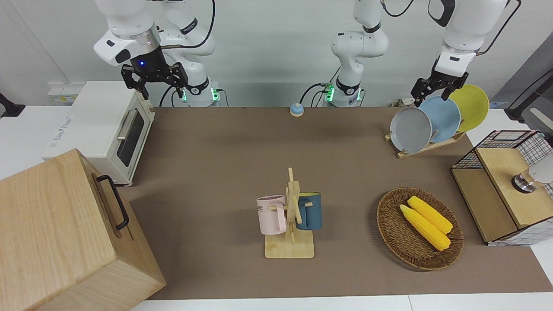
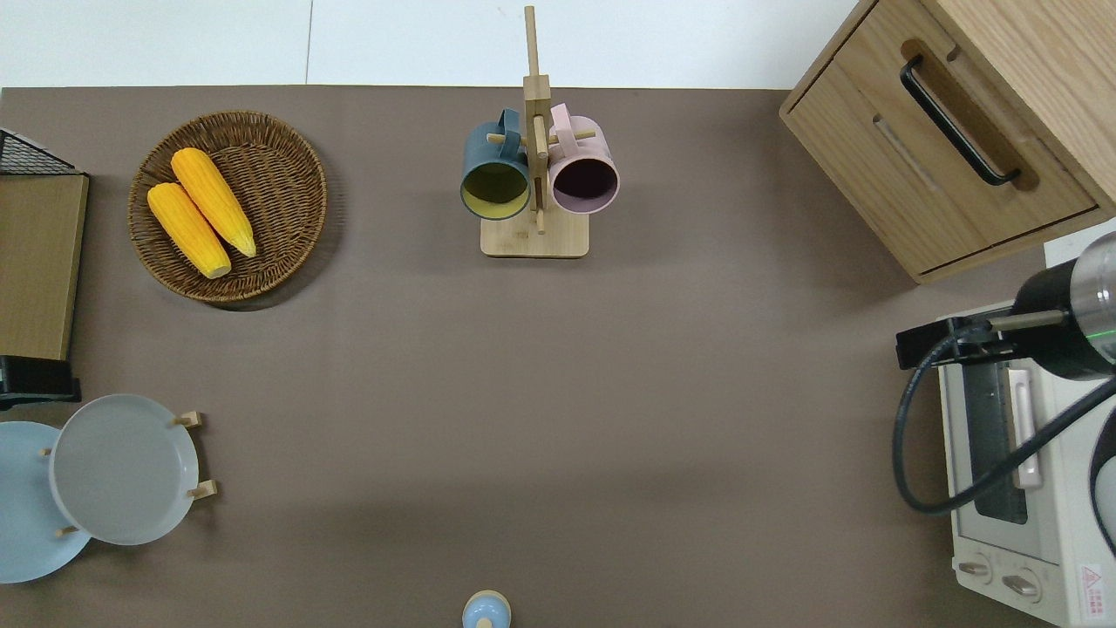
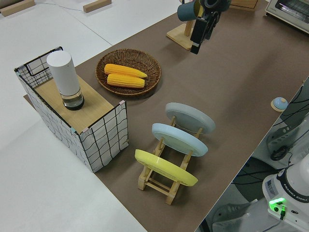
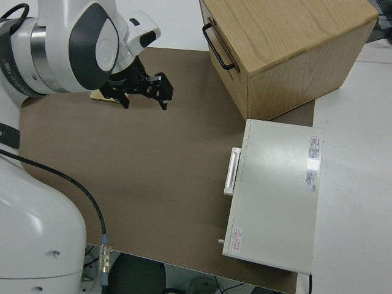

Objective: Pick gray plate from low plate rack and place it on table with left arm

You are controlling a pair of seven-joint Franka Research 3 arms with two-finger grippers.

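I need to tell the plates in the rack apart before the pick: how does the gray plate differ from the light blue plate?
The gray plate is pale gray; the light blue plate is blue. In the low plate rack the gray plate takes the end slot, nearest the middle of the table, with its face unobstructed; the light blue plate sits in the middle slot, partly hidden by it in the front view. Both are round, similar in size, and lean on the pegs alike.

Left gripper (image 1: 437, 91) raised, fingers spread, right arm parked
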